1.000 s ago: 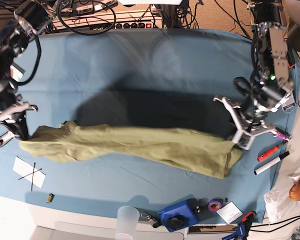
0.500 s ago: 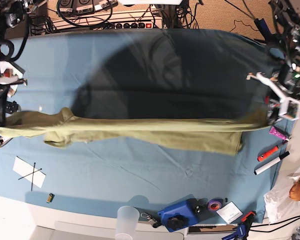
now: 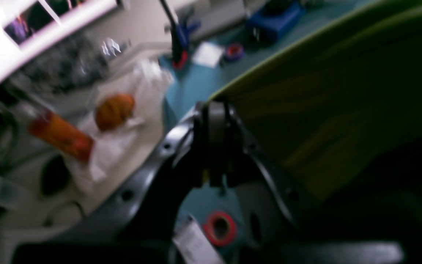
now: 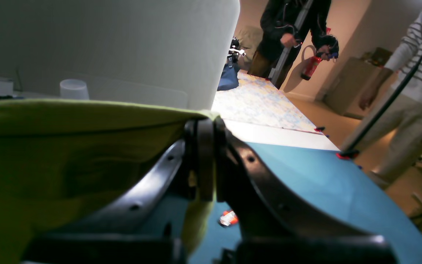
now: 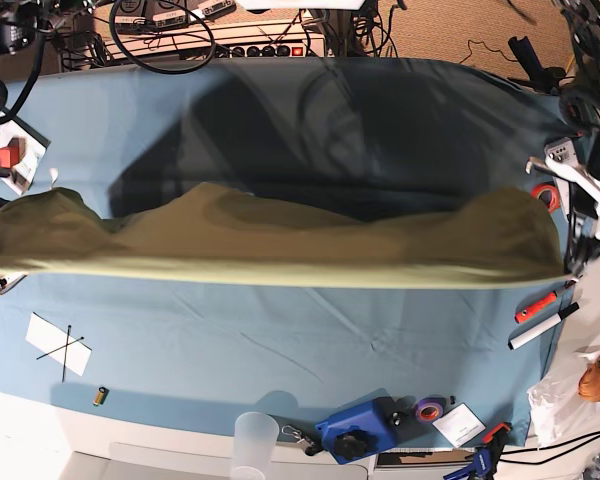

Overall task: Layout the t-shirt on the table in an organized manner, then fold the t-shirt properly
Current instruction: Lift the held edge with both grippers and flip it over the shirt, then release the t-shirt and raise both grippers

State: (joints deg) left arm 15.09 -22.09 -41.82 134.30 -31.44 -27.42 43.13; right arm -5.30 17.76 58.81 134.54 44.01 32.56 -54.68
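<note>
The olive-green t-shirt [image 5: 280, 245] hangs stretched as a wide sheet across the table [image 5: 280, 340], held up by its two ends, with a dark shadow behind it. My left gripper [image 3: 214, 121] is shut on the shirt's edge [image 3: 343, 91]; in the base view it is at the right edge [image 5: 570, 262]. My right gripper [image 4: 204, 146] is shut on the other end of the shirt [image 4: 50, 154]. In the base view that end reaches the left border and the gripper is hidden there. The left wrist view is blurred.
Along the front edge stand a clear cup [image 5: 254, 440], a blue object [image 5: 358, 428] and a purple tape roll [image 5: 430, 408]. Two markers [image 5: 536, 306] and red tape [image 5: 546, 195] lie at the right. A marked paper [image 5: 58, 343] lies front left. People stand beyond the table [image 4: 416, 91].
Both grippers have risen and moved further apart. The shirt went from a narrow sagging band to a taut wide sheet, its far part swung toward the back of the table.
</note>
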